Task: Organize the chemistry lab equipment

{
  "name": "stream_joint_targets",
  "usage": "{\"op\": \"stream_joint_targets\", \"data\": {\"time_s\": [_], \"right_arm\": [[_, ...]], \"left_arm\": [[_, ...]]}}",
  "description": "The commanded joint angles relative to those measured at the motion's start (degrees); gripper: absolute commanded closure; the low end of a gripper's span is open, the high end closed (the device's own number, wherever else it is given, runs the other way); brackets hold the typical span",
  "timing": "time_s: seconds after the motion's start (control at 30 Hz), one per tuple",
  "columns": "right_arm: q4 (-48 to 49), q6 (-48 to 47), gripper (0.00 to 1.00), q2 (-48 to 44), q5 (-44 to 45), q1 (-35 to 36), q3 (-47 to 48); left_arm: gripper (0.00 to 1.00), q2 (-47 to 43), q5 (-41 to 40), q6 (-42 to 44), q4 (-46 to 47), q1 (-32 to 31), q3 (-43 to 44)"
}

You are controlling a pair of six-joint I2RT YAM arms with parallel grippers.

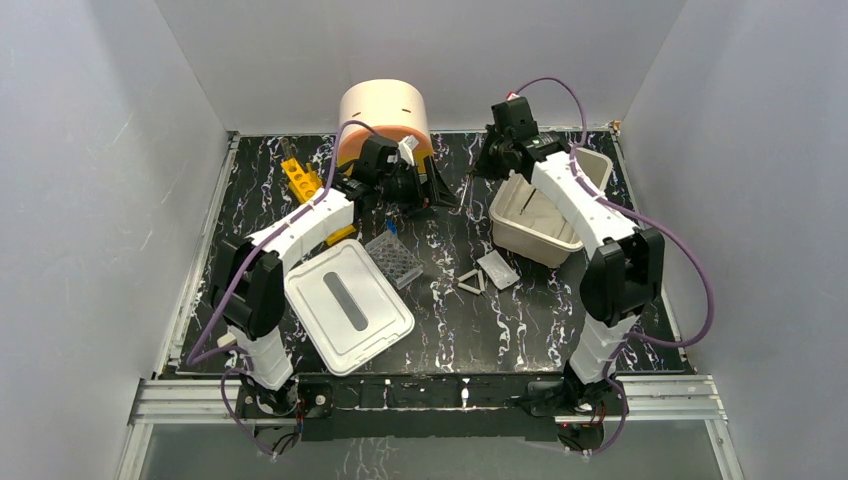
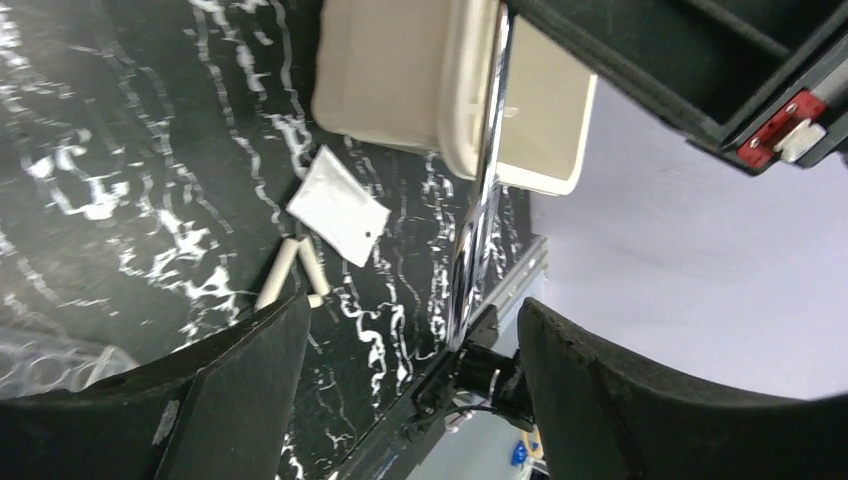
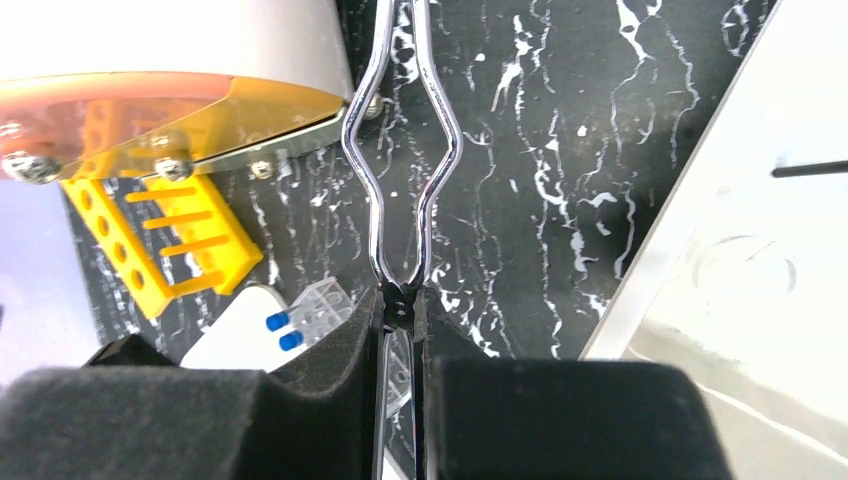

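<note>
My right gripper (image 3: 400, 312) is shut on chrome wire tongs (image 3: 402, 150), near their pivot. It holds them above the table between the round housing and the white bin, at the back (image 1: 490, 160). The tongs also show in the left wrist view (image 2: 478, 200) as a bright bar ahead of my left gripper (image 2: 420, 400). That gripper is open and empty, beside the housing. A clear well plate (image 1: 393, 258), a white triangle (image 1: 473, 281) and a flat clear slide pack (image 1: 497, 268) lie mid-table. The yellow rack (image 1: 300, 180) lies at the back left.
The round peach-orange housing stands at the back centre. The white bin (image 1: 545, 235) stands open at the right, under my right arm. Its white lid with a grey slot (image 1: 348, 303) lies at the front left.
</note>
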Motion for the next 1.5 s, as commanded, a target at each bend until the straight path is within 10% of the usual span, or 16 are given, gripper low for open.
{"op": "stream_joint_targets", "data": {"time_s": [0.0, 0.33, 0.47, 0.63, 0.87, 1.2, 1.47], "right_arm": [[5.6, 3.5, 1.0, -5.1, -5.1, -0.1, -3.1], [8.5, 6.6, 1.0, -7.1, -8.1, -0.2, -6.7], [10.9, 7.3, 0.98, -8.3, -10.5, -0.6, -9.1], [9.3, 7.1, 0.63, -8.1, -12.8, -0.5, -10.4], [8.3, 7.4, 0.56, -9.4, -14.9, -0.5, -13.2], [11.0, 7.7, 0.99, -10.6, -12.8, -0.7, -13.9], [10.4, 4.6, 1.0, -14.6, -5.4, -2.0, -12.2]], "left_arm": [[0.3, 0.1, 6.9, -4.7, 7.8, -0.9, 1.3], [1.0, -1.6, 9.8, -6.8, 14.0, -1.8, -4.6], [1.0, -2.5, 10.2, -4.9, 14.8, -1.8, -4.3], [1.0, -4.1, 9.1, -2.5, 14.9, -1.8, -4.4], [1.0, -4.2, 8.0, -2.2, 15.6, -1.8, -3.9], [1.0, -4.1, 9.4, -2.1, 15.1, -1.8, -3.7], [0.31, -3.8, 8.2, 0.8, 11.3, -1.7, 0.1]]}}
